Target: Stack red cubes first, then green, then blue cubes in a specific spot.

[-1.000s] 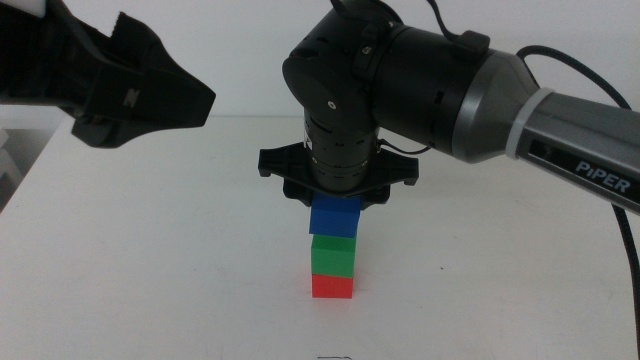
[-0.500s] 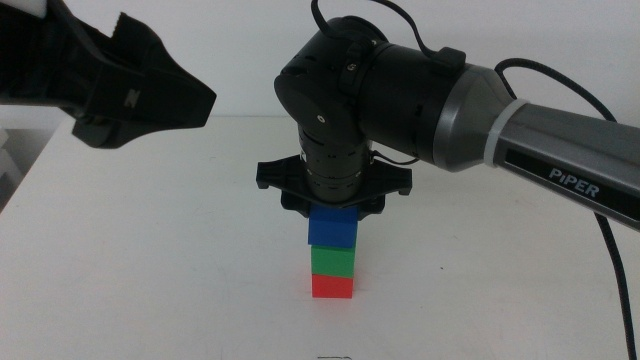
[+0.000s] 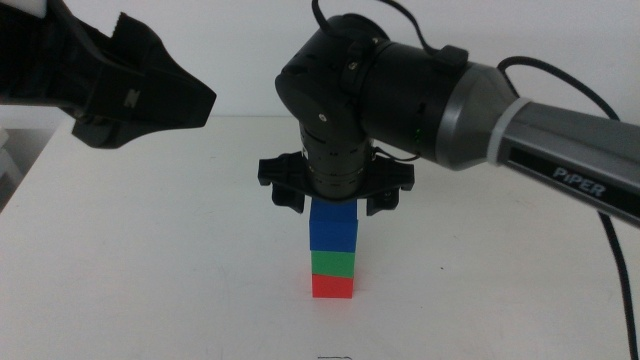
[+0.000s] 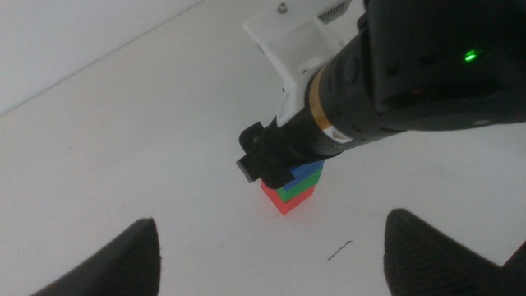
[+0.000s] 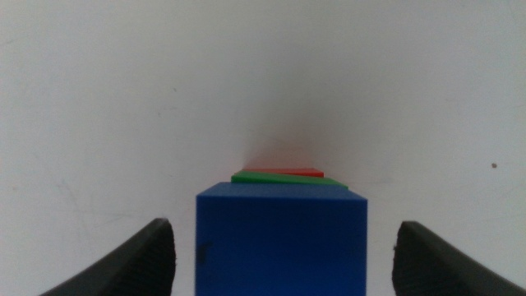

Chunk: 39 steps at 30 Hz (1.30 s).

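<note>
Blue cube (image 3: 333, 226) now sits flush on green cube (image 3: 333, 262), no gap left vs half a sec ago; red cube (image 3: 333, 286) at base on the white table (image 3: 150, 260). Right gripper (image 3: 335, 198) has spread its jaws wide, clear of the blue cube's sides — released. Stack looks done, slightly twisted per right wrist view. Blue cube is directly under the gripper, 6 o'clock of it. Left gripper (image 4: 271, 255) waits at 10 o'clock, open, holding nothing.
</note>
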{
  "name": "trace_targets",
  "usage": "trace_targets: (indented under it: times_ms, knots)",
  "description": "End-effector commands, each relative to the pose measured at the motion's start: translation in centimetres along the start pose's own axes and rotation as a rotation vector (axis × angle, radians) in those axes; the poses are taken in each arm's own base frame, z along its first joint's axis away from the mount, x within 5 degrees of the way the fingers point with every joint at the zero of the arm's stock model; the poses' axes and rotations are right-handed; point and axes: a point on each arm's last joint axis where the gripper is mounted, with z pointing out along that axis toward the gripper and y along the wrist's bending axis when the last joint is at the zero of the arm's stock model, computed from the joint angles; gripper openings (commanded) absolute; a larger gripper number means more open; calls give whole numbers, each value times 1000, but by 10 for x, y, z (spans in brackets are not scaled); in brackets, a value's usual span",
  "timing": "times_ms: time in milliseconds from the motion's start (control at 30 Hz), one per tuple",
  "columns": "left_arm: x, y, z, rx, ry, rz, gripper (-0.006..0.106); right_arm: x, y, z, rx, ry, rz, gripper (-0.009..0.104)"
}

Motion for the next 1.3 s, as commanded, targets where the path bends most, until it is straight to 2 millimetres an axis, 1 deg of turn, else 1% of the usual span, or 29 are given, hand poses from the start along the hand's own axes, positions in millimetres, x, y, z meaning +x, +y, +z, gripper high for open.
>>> trace_targets:
  times_ms: [0, 133, 233, 333, 367, 467, 533, 567, 667, 800, 833, 900, 967, 1067, 1267]
  knots:
    - [-9, -1, -12, -2, -97, -4, 93, -10, -18, -47, -7, -77, 11, 72]
    - [-9, -1, -12, -2, -97, -4, 93, -11, -28, -83, -58, -149, 12, 73]
    - [-9, -1, -12, -2, -97, -4, 93, -11, -41, -118, -91, -237, 12, 73]
    - [-9, -1, -12, -2, -97, -4, 93, -12, -60, -153, -121, -329, -8, 73]
    - [-9, -1, -12, -2, -97, -4, 93, -12, -65, -161, -129, -344, -15, 73]
    - [-9, -1, -12, -4, -96, -3, 93, -14, -97, -183, -145, -379, -29, 73]
    - [-9, -1, -12, -3, -96, -3, 93, -13, -125, -194, -145, -417, -37, 73]
    - [-9, -1, -12, -6, -96, -2, 93, -11, -137, -197, -145, -435, -37, 73]
    - [-8, -1, -12, -10, -95, 0, 93, 1, -183, -206, -149, -513, -37, 73]
    - [-8, -1, -12, -11, -95, 0, 93, 31, -247, -214, -162, -620, -32, 73]
    - [-8, -1, -12, -11, -95, 0, 93, 39, -260, -215, -156, -656, -29, 73]
    - [-8, -1, -12, -11, -95, 0, 93, 51, -279, -214, -139, -712, -24, 73]
    - [-8, -1, -12, -11, -95, 0, 93, 62, -291, -212, -137, -745, -1, 73]
    - [-8, -1, -12, -11, -95, 0, 93, 70, -298, -206, -142, -760, -6, 73]
    - [-8, -1, -12, -11, -95, 0, 93, 68, -299, -206, -123, -799, -30, 73]
